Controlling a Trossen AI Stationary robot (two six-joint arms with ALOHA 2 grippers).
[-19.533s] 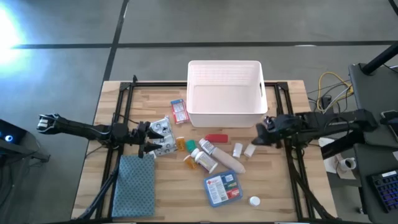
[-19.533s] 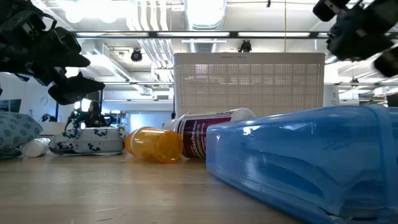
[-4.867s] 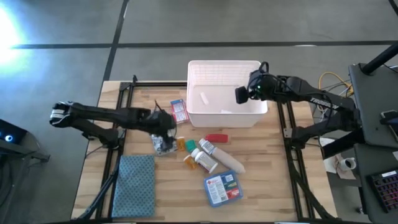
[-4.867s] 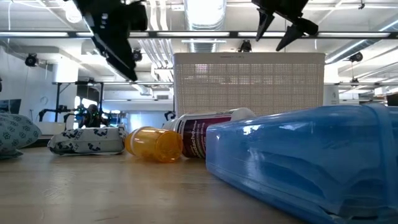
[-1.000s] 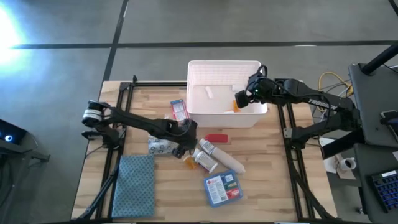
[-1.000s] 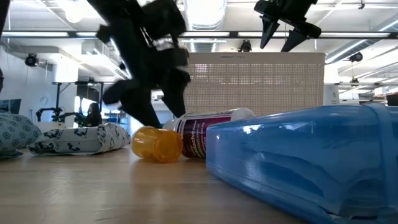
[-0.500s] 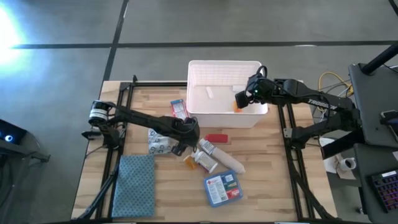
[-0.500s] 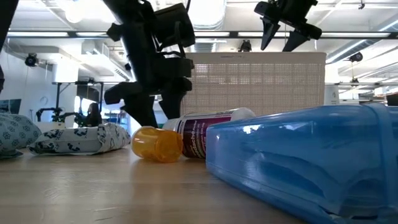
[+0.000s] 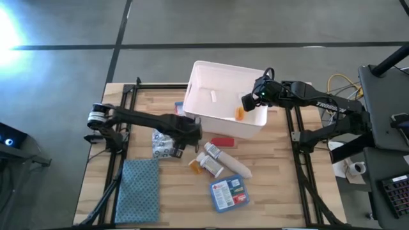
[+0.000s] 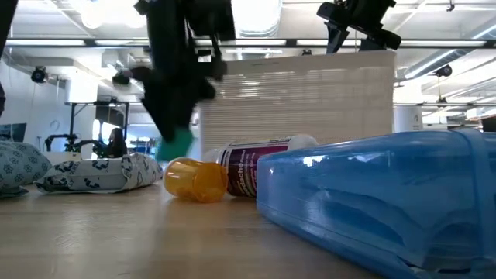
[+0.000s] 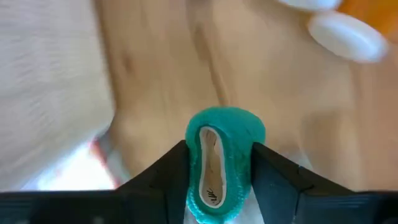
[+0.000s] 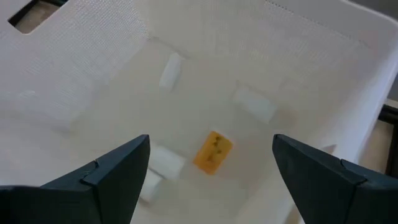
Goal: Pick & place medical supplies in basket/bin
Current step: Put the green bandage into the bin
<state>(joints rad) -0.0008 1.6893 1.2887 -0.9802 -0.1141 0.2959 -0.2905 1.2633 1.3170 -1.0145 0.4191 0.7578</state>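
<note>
Two things lie nearest us on the bench (image 9: pixel 287 191): the blue first-aid packet (image 9: pixel 228 193), which fills the right foreground of the low view, and the blue-grey folded cloth (image 9: pixel 137 198) well to its left. Just beyond the packet we see a white pill bottle (image 9: pixel 234 168) on its side, an orange vial (image 9: pixel 195 165) also lying down, and a long pale bottle (image 9: pixel 213 152). A little farther lies the red tube (image 9: pixel 222 142), and left of it the silvery blister packs (image 9: pixel 165 145).

Over that same stretch the left arm (image 9: pixel 140 119) reaches in from the left, its tip above the bench between the blister packs and the bin's near left corner. The left jaws are clamped on a small teal-rimmed item (image 11: pixel 219 163), held between both dark fingers (image 11: pixel 158 180) clear of the wood; in the low view it shows as a green blur (image 10: pixel 177 144) above the orange vial.

Farthest back sits the white bin (image 9: pixel 198 112), askew to the bench's edges. The right arm (image 9: pixel 307 96) comes in from the right, and the right jaws hang over the bin's right side, spread wide with nothing between the fingers (image 12: pixel 106 168). Inside the bin we see another orange vial (image 12: pixel 212 151) and several small white items (image 12: pixel 171 70) on the floor.
</note>
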